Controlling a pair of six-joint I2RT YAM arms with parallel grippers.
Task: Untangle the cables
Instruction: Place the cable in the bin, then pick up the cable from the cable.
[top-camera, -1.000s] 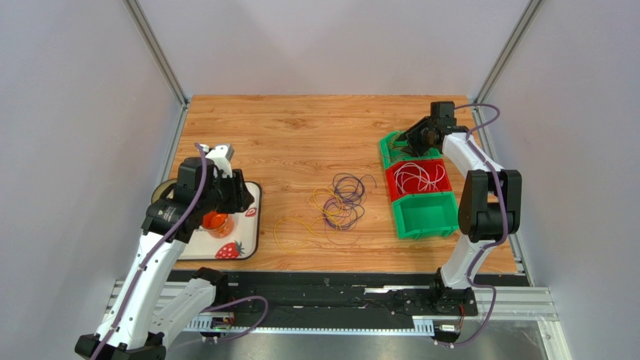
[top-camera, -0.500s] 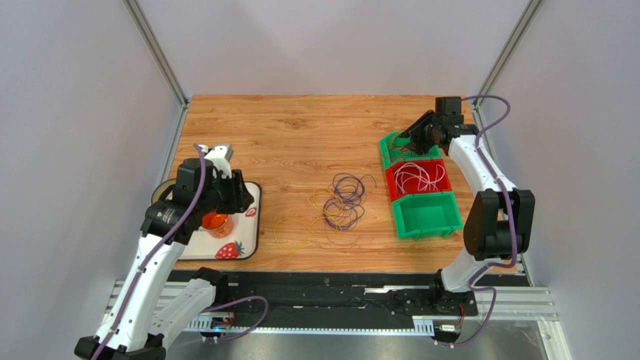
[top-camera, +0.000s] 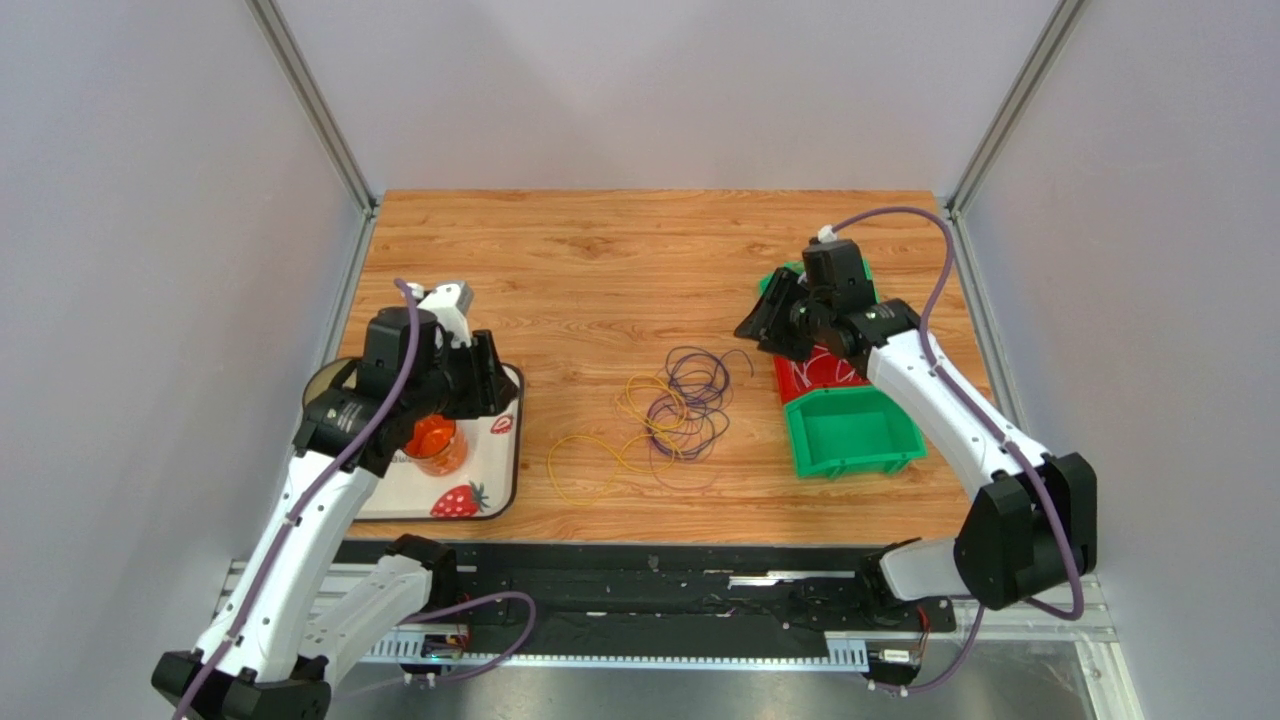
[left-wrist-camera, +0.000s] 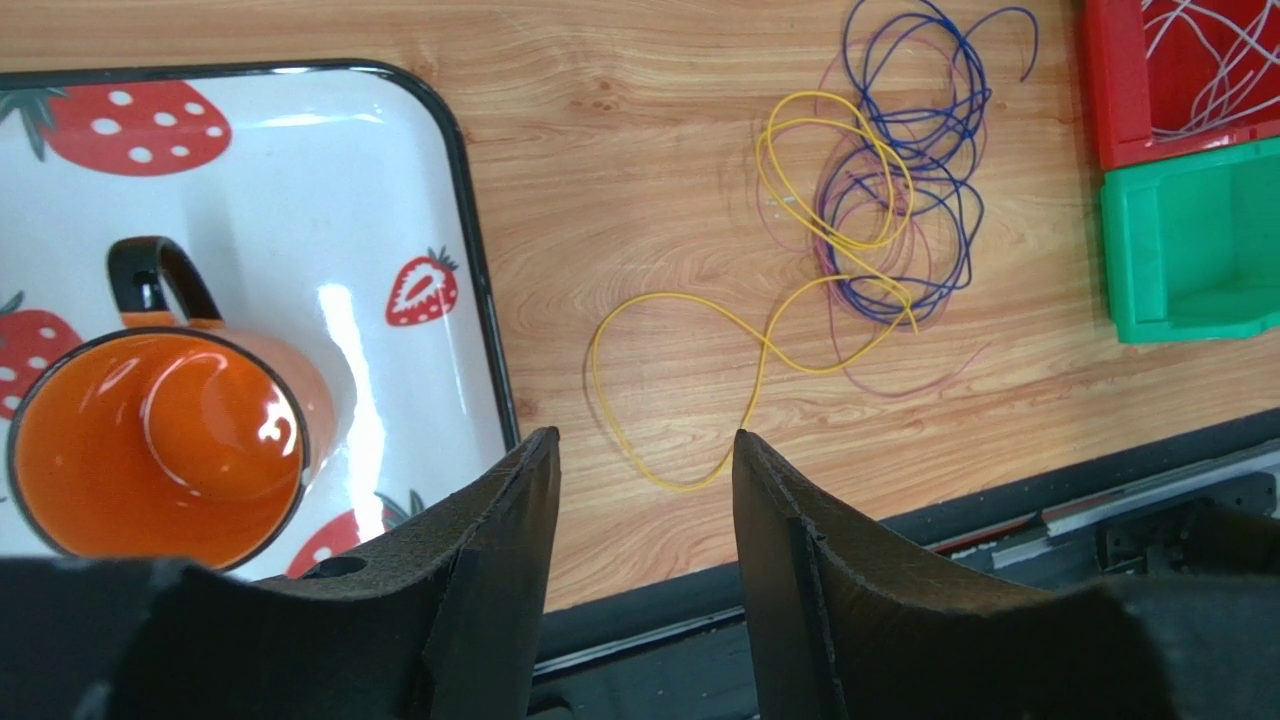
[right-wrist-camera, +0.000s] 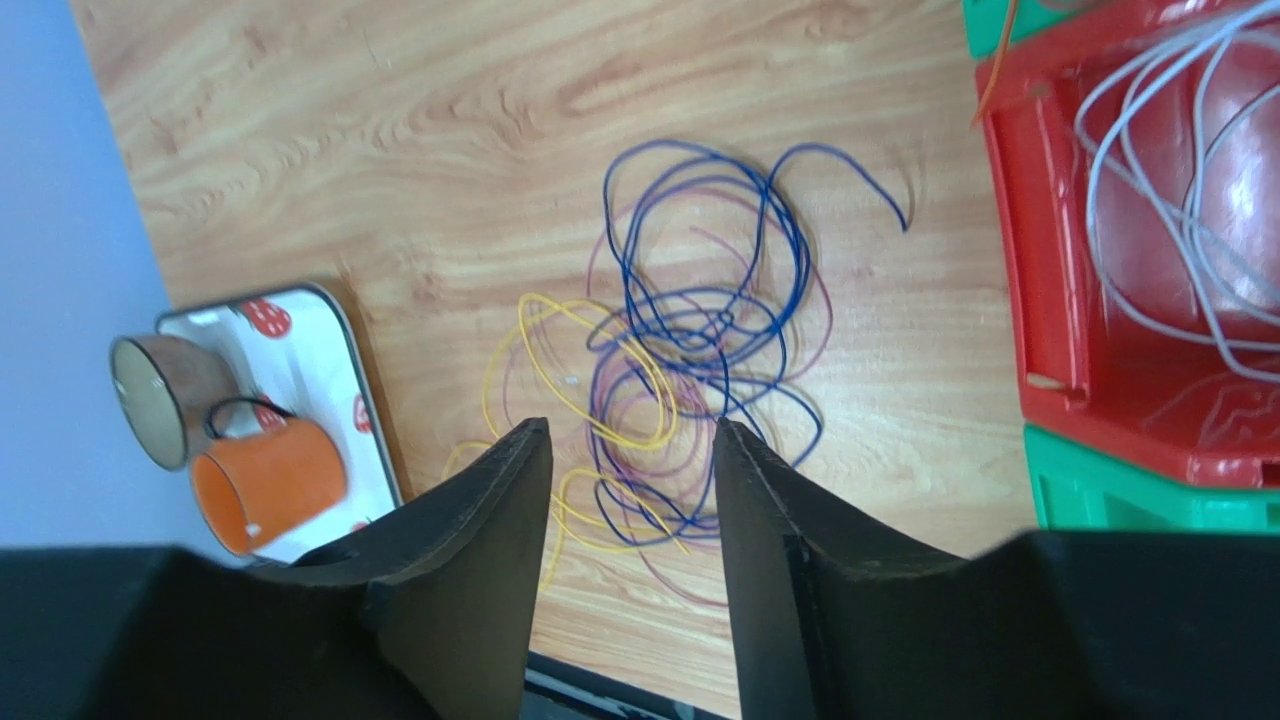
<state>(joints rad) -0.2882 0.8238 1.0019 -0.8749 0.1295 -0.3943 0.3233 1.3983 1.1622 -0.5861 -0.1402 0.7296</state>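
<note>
the tangle of purple, blue and yellow cables (top-camera: 684, 408) lies loose on the wooden table (top-camera: 601, 255), between the strawberry tray (left-wrist-camera: 466, 255) and the red bin (right-wrist-camera: 1052, 270), with 1 yellow loop trailing toward the near edge and a few white ones inside that bin. the left gripper (left-wrist-camera: 643, 450) hangs over the tray's right rim near the orange mug (left-wrist-camera: 150, 450), its 2 fingers parted with nothing between them. the right gripper (right-wrist-camera: 631, 435) hovers just left of the bin, its fingers likewise spread and empty.
</note>
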